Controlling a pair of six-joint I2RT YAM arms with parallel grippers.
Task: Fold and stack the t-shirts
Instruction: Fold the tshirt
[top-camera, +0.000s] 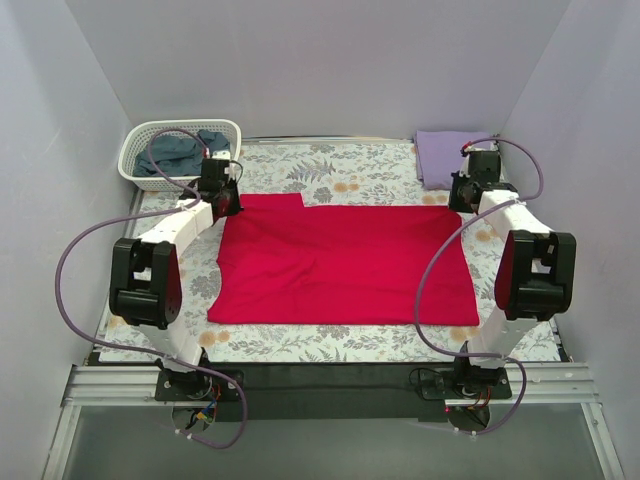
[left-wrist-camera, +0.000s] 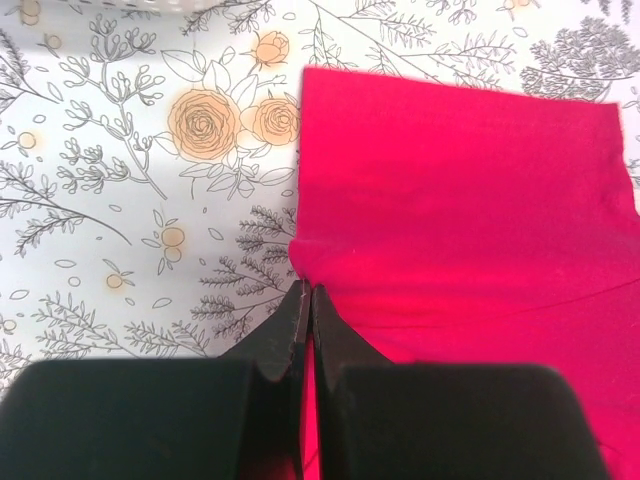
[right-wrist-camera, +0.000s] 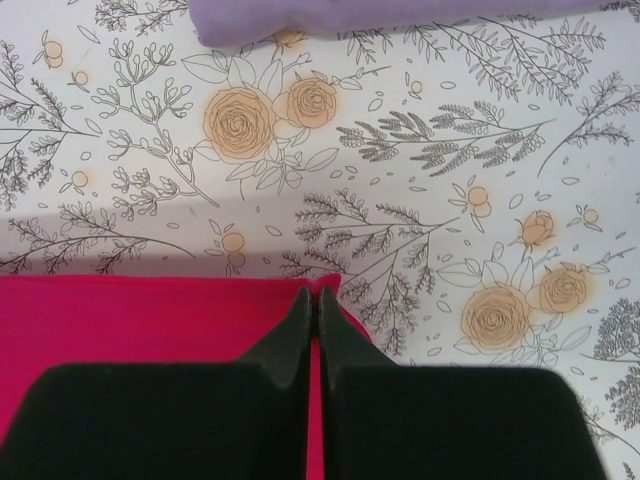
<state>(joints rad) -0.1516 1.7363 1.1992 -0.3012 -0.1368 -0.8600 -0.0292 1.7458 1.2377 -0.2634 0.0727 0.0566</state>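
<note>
The crimson red t-shirt (top-camera: 345, 262) lies spread flat on the floral table covering. My left gripper (top-camera: 226, 205) is shut on its far left edge; in the left wrist view the closed tips (left-wrist-camera: 306, 292) pinch the red cloth (left-wrist-camera: 460, 200). My right gripper (top-camera: 462, 196) is shut on its far right corner; the right wrist view shows the tips (right-wrist-camera: 312, 293) pinching red cloth (right-wrist-camera: 130, 320). The pale lavender t-shirt (top-camera: 442, 155) lies folded at the far right, also in the right wrist view (right-wrist-camera: 350, 18). The slate blue-grey t-shirt (top-camera: 185, 150) lies in the basket.
A white plastic basket (top-camera: 140, 145) stands at the far left corner. Grey walls enclose the table on three sides. Purple cables loop beside each arm. The floral covering (top-camera: 340, 170) shows bare between the red tee and the back wall.
</note>
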